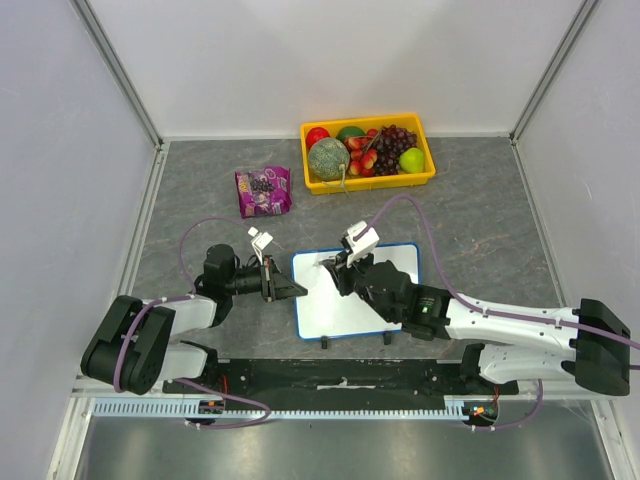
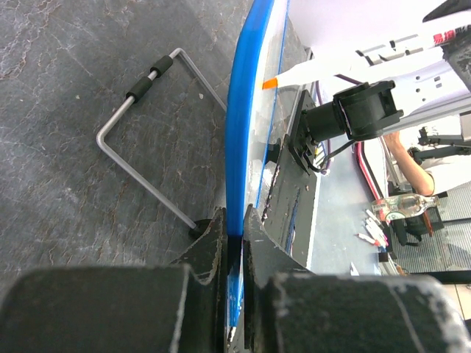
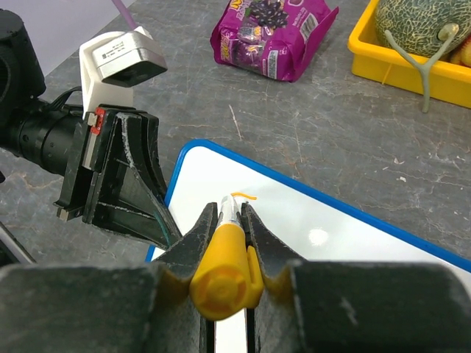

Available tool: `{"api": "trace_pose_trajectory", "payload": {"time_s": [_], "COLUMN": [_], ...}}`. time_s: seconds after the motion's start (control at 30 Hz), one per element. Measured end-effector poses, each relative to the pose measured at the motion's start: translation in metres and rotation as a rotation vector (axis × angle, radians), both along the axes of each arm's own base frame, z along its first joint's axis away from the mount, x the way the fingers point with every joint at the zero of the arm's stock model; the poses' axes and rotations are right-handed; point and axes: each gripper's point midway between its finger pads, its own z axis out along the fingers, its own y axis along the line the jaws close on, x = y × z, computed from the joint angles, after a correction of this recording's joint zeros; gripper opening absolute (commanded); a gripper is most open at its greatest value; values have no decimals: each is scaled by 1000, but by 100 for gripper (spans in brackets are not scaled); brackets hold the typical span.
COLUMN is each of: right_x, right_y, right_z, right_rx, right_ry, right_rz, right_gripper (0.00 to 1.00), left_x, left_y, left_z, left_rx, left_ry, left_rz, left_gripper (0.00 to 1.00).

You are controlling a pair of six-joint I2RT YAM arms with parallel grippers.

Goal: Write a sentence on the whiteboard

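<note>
The whiteboard point(image 1: 335, 312) stands tilted up on the grey table in front of the arms; its blue rim also shows in the left wrist view point(image 2: 239, 140) and its white face in the right wrist view point(image 3: 331, 235). My left gripper point(image 1: 291, 290) is shut on the board's left edge point(image 2: 234, 222). My right gripper point(image 1: 336, 270) is shut on a white marker with a yellow end point(image 3: 223, 276), tip down on the board's upper left part. Of the sentence, only one short orange stroke point(image 3: 246, 195) shows at the tip. The marker's orange tip also shows in the left wrist view point(image 2: 271, 83).
A yellow tray point(image 1: 425, 176) of fruit stands at the back. A purple snack bag point(image 1: 263, 190) lies left of it, also in the right wrist view point(image 3: 272, 33). A bent metal wire stand point(image 2: 143, 88) lies on the table under the board's left side.
</note>
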Motion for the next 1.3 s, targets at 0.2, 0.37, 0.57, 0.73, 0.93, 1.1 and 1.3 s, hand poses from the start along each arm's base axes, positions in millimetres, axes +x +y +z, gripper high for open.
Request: {"api": "trace_pose_trajectory", "payload": {"time_s": [0.2,0.37,0.57,0.73,0.93,1.1,1.3], "right_x": [-4,-8,-11,-13,-15,-13,-10], "right_y": [4,5,3,-4,-11,-14,-17], "right_z": [-4,-10,-13,-16,-18,-17,-15], "right_rx": [1,2,3,9,13,14,18], "right_ry": [17,35,46,55,58,54,47], "right_rz": [29,43,48,43,26,4,-23], "right_gripper": [0,0,0,0,0,0,0], "left_x": [0,1,1,1,1,1,2], "left_y": [0,0,0,0,0,0,-1], "left_z": [0,-1,-1,-1,-1,-1,0], "left_rx": [0,1,2,2,2,2,1], "left_ry": [2,6,7,7,6,6,5], "left_rz": [-1,-1,-1,-1,-1,-1,0], "left_gripper": [2,2,2,2,2,2,2]}}
